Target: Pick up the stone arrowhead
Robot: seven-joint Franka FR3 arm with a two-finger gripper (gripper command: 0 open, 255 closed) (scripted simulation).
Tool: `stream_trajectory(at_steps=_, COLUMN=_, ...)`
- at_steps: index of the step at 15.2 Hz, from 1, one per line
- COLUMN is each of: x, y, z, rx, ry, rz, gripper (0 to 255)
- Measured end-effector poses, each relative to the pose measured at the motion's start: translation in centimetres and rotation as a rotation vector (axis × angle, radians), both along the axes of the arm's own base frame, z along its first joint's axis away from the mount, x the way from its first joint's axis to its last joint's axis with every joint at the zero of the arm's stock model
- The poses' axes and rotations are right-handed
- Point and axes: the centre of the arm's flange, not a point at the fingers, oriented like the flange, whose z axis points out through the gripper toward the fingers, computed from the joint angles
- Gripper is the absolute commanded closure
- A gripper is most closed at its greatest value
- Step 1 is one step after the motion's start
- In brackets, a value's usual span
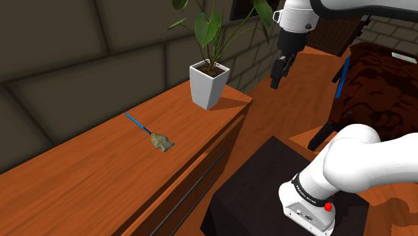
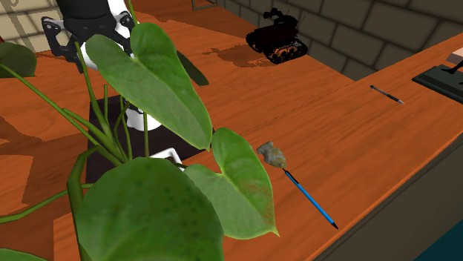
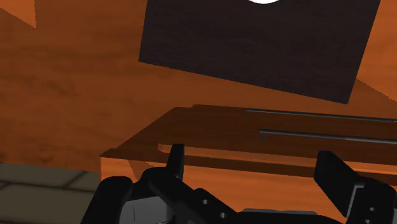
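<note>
Nothing done yet: my jaws stand apart, empty, far from the arrowhead [image 1: 161,141] on the table [image 1: 94,174]

Counted on the scene: one stone arrowhead [image 1: 161,141], one wooden sideboard [image 1: 80,181] and one potted plant [image 1: 209,83] in a single white pot. Pens number two: one blue pen [image 1: 137,123] and one thin dark pen [image 2: 386,94]. There is one black tracked toy vehicle [image 2: 277,42]. The sideboard's front shows two long bar handles [image 3: 312,114]. One white arm [image 1: 362,161] rises from one dark stand [image 1: 254,181] and carries one gripper [image 3: 252,156] with two black fingers [image 3: 176,156].
</note>
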Motion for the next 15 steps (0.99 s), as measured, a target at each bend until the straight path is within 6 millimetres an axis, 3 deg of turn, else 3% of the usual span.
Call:
stream_trajectory(at_steps=3, x=0.4, y=1.2, z=-0.7, rx=0.003, ry=-0.002, rz=-0.009, gripper=0)
stream_trajectory(at_steps=15, x=6.0, y=12.6, z=-8.8, rx=0.038, ry=-0.023, rz=-0.109, gripper=0)
